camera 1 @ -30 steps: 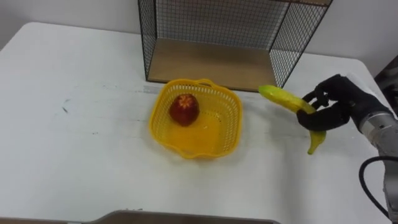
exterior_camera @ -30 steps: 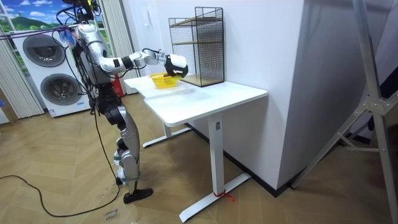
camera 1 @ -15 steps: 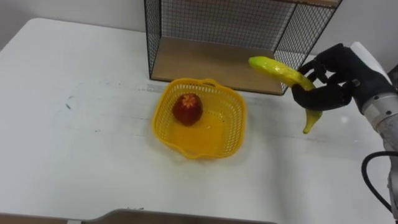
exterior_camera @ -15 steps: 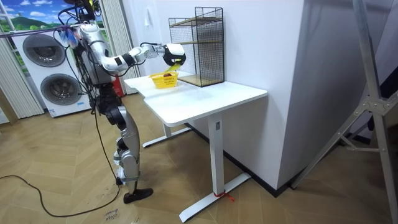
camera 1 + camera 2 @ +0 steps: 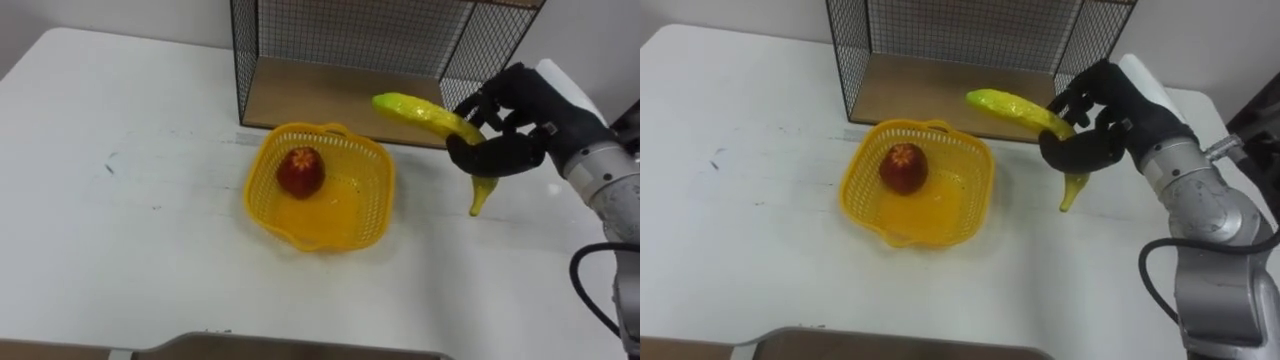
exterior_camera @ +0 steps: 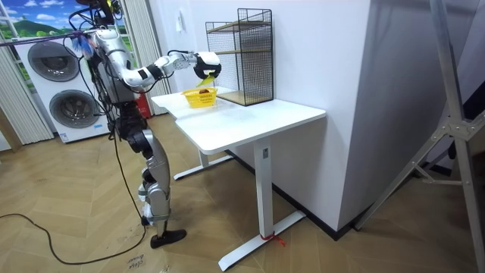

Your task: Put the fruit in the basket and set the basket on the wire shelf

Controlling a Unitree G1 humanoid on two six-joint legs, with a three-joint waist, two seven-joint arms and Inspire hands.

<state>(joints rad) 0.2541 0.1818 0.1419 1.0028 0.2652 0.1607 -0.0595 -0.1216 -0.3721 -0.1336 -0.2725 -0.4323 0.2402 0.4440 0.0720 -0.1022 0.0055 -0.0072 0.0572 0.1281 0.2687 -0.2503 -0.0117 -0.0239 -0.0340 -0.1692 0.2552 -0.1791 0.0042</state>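
A yellow mesh basket (image 5: 370,215) (image 5: 975,190) sits on the white table, just in front of the wire shelf (image 5: 340,95) (image 5: 940,85). A red apple (image 5: 299,171) (image 5: 902,166) lies in its left half. My right hand (image 5: 515,125) (image 5: 1110,120), in a black glove, is shut on a yellow banana (image 5: 420,112) (image 5: 1015,108) and holds it in the air just right of the basket, its tip pointing left over the basket's far right rim. In the room view the basket (image 6: 198,98) and the raised right hand (image 6: 206,62) show by the shelf (image 6: 246,53).
The wire shelf has a wooden bottom board and mesh walls, open toward me. The white table (image 5: 120,240) spreads wide to the left and front of the basket. I stand at the table's end; washing machines (image 6: 53,91) are behind me.
My right hand has lifted the banana off the table and carried it up and left, toward the basket. The basket and apple have stayed put.
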